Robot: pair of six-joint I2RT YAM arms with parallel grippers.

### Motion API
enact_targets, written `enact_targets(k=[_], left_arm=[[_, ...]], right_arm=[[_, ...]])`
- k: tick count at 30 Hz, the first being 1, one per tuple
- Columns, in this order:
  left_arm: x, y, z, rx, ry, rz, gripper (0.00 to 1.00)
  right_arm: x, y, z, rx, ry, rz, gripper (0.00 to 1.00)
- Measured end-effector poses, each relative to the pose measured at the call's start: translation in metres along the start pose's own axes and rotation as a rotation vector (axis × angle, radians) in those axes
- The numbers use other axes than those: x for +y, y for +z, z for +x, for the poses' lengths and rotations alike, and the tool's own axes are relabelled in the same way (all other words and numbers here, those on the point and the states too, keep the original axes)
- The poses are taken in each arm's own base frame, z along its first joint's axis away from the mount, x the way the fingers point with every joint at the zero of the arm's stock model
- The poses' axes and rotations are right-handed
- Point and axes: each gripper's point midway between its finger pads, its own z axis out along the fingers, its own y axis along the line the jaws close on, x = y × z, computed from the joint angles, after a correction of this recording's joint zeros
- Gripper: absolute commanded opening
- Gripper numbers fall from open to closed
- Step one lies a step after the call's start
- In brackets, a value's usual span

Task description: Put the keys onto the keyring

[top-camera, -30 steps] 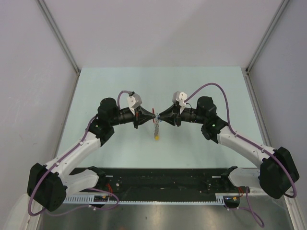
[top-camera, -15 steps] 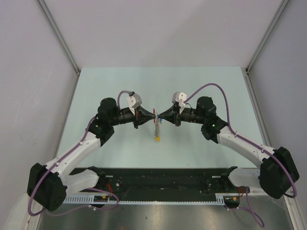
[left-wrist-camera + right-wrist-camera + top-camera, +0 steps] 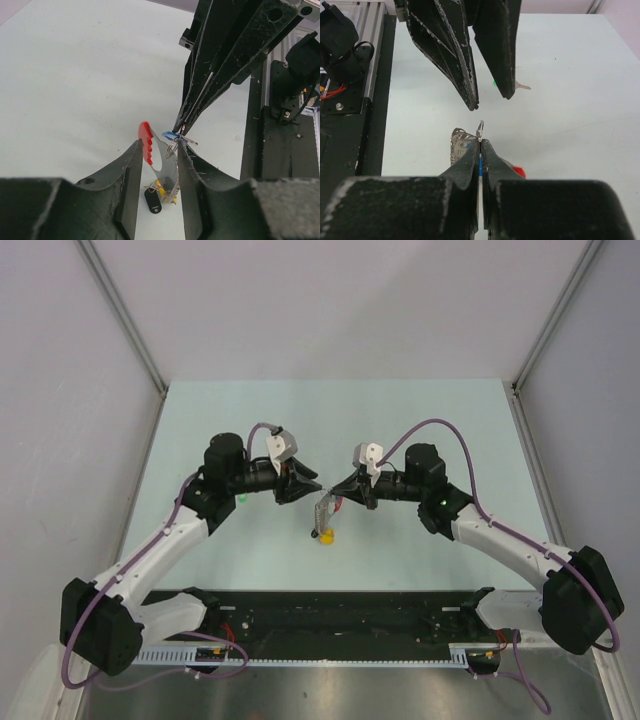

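My right gripper (image 3: 337, 492) (image 3: 480, 141) is shut on the blue key (image 3: 480, 167), which also shows in the left wrist view (image 3: 171, 135). The keyring (image 3: 322, 516) hangs from it above the table by a small wire ring (image 3: 480, 128). It has a grey metal body (image 3: 169, 170), a red piece (image 3: 145, 142), yellow caps (image 3: 323, 535) and a black tag (image 3: 152, 200). My left gripper (image 3: 312, 484) (image 3: 159, 146) is open, with its fingers (image 3: 470, 100) either side of the keyring and clear of it. The green key (image 3: 512, 85) lies on the table behind the left fingers.
The pale green table (image 3: 420, 420) is walled by grey panels at the back and sides. A black rail with cabling (image 3: 340, 615) runs along the near edge between the arm bases.
My left gripper has opened and let go of the keyring. The keyring now hangs lower from the right gripper, which has shifted slightly left.
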Motion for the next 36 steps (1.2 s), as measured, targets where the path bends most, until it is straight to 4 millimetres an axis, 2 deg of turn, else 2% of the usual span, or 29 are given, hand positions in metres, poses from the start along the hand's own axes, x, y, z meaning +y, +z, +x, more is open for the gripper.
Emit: enact_targets(k=[6, 14, 25, 28, 30, 36], left_arm=[[0.000, 0.000, 0.013, 0.072, 0.005, 0.050, 0.43], [-0.015, -0.003, 0.029, 0.137, 0.025, 0.159, 0.38], [-0.017, 0.002, 0.038, 0.157, 0.002, 0.207, 0.24], [-0.018, 0.003, 0.040, 0.162, -0.006, 0.214, 0.13], [-0.019, 0.004, 0.040, 0.164, -0.010, 0.219, 0.01], [-0.020, 0.005, 0.039, 0.162, -0.036, 0.212, 0.00]], right_arm=[[0.007, 0.000, 0.005, 0.015, -0.035, -0.040, 0.00], [0.016, 0.002, 0.005, 0.014, -0.075, -0.084, 0.00], [0.021, 0.004, 0.004, 0.009, -0.093, -0.104, 0.00], [0.021, 0.004, 0.004, 0.008, -0.096, -0.106, 0.00], [0.021, 0.004, 0.004, 0.008, -0.096, -0.106, 0.00], [0.018, 0.003, 0.005, 0.015, -0.104, -0.092, 0.00]])
